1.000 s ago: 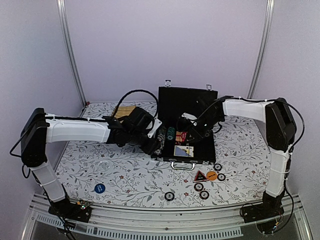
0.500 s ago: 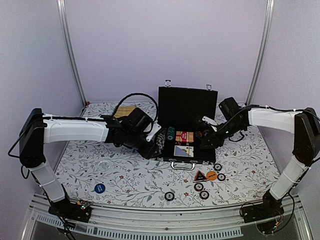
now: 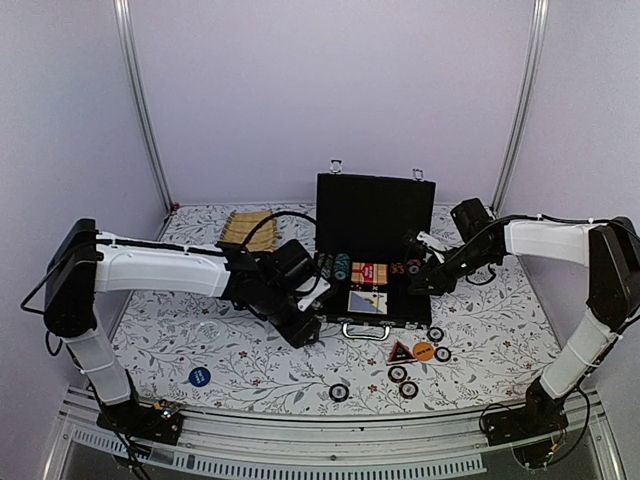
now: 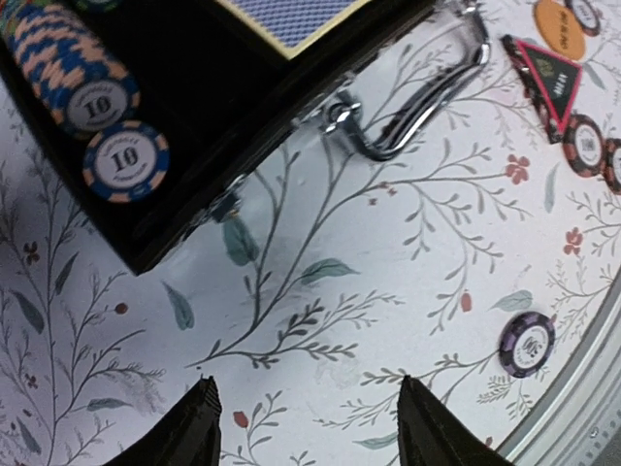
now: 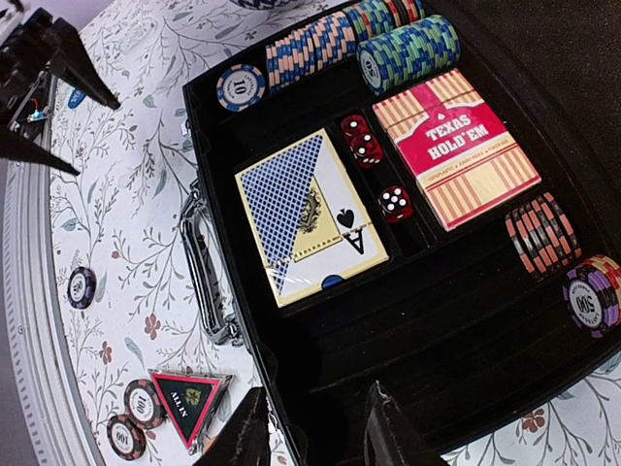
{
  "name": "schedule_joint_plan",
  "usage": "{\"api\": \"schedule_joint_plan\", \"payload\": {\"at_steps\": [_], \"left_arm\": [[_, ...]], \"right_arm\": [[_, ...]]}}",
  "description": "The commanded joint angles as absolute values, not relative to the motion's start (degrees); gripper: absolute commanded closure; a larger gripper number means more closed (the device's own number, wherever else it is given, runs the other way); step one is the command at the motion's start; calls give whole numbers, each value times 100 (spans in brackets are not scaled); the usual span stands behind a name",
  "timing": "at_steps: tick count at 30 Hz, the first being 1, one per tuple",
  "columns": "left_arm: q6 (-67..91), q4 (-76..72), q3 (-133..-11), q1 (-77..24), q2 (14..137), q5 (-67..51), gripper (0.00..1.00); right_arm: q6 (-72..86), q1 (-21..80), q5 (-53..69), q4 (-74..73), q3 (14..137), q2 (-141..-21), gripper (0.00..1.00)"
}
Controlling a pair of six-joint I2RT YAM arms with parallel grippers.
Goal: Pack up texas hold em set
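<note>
Likely light, stiff and slick, the blue disc (image 3: 199, 376) lies flat on the table's near left; I would pinch it across its rim. Left end effector (image 4: 309, 413) hangs partly open, empty, beside the open briefcase (image 3: 375, 205); loose poker chips (image 3: 339, 392) lie before it. Right end effector (image 5: 315, 427), partly open, holds nothing. Floral table (image 3: 250, 370), lilac walls (image 3: 300, 90)
</note>
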State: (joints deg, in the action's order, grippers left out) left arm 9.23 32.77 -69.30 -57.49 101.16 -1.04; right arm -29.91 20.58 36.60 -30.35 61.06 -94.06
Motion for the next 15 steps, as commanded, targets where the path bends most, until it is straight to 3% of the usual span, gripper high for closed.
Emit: {"api": "schedule_joint_plan", "payload": {"at_steps": [1, 8, 15], "left_arm": [[1721, 4048, -6781, -5339, 10021, 902, 36], [3062, 4706, -6085, -3822, 9469, 1388, 26], [2872, 4460, -5665, -2643, 9165, 667, 25]], "right_arm": [[-3179, 2064, 3759, -2962, 6000, -9203, 65], [-3225, 2058, 3762, -2979, 5997, -9220, 64], [-3269, 2059, 3758, -3004, 5987, -9226, 63]]}}
